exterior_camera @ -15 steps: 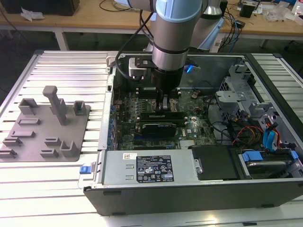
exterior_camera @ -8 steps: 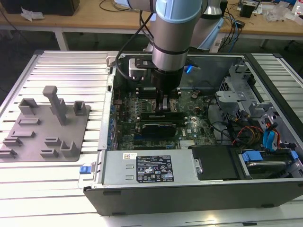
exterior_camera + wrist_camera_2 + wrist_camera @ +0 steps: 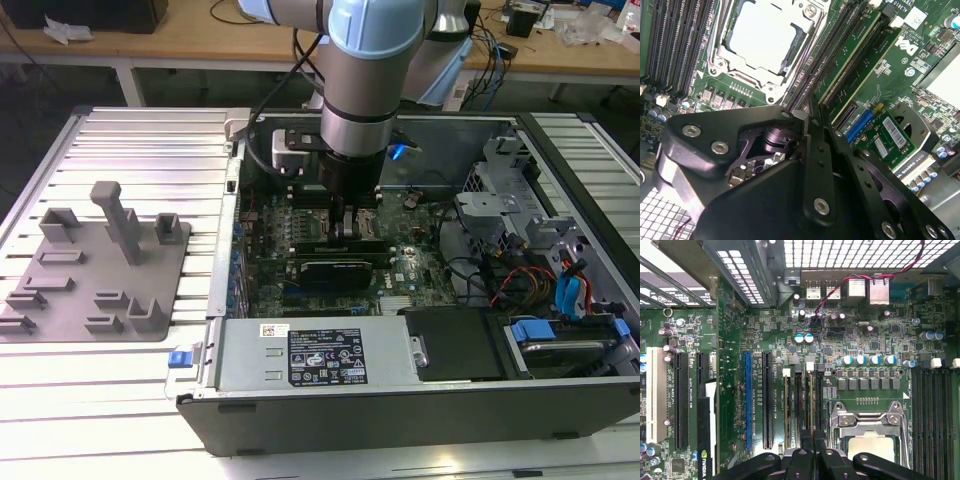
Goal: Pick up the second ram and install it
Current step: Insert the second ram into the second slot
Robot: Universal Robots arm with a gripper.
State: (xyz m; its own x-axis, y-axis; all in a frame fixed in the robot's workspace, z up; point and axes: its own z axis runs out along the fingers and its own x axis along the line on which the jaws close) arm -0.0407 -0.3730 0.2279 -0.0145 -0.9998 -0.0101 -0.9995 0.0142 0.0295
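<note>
Two green ram sticks stand in motherboard slots next to the processor socket. The second ram (image 3: 852,52) (image 3: 811,400) is the one nearer the socket. The other stick (image 3: 872,65) (image 3: 789,405) is two slots further away. My gripper (image 3: 352,215) (image 3: 812,112) (image 3: 813,452) reaches down into the open computer case (image 3: 230,300). Its black fingers are shut, tips directly over the second ram's top edge. I cannot tell whether they touch it. Nothing shows between the fingers.
The silver processor (image 3: 762,37) (image 3: 867,445) sits beside the ram slots, with empty dark slots (image 3: 935,410) beyond it. A black expansion card (image 3: 340,268) lies close in front of the gripper. A drive cage and cables (image 3: 500,215) fill the exterior view's right. A grey fixture plate (image 3: 95,270) lies left of the case.
</note>
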